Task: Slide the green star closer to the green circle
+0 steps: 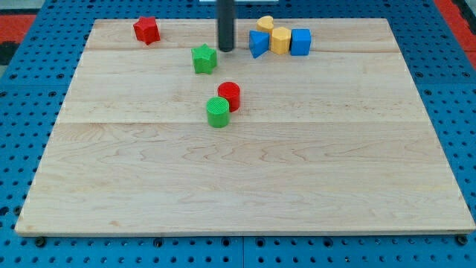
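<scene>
In the camera view no brand, label or writing can be read anywhere. A pale wooden board with visible grain, joined from long planks, lies on a blue perforated surface. The blocks look like ribbed, matte plastic. The green star sits in the far half of the board, left of centre; nearer to the view's bottom and slightly right of it stands the green circle, a short cylinder, touching the red circle at its far right. The two green blocks are apart, with bare wood between them. A red star lies at the far left, well apart from the rest. At the far right a cluster sits together: a blue block of unclear shape, a yellow block, a blue cube and another yellow block just behind them. The dark straight rod comes down from the view's top, and my tip rests on the board just right of the green star and slightly beyond it, close but not clearly touching. It is a bare rod that grasps nothing.
</scene>
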Action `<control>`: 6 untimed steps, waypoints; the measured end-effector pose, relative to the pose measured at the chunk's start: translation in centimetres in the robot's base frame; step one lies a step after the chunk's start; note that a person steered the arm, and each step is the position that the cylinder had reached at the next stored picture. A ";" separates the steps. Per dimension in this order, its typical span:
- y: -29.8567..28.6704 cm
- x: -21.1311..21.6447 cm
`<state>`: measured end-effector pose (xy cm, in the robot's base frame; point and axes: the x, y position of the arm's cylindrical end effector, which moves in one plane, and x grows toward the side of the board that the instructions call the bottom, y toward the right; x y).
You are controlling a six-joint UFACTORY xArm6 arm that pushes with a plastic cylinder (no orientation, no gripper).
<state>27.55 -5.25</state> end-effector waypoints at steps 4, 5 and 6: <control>-5.7 4.1; -7.1 6.6; -7.5 7.1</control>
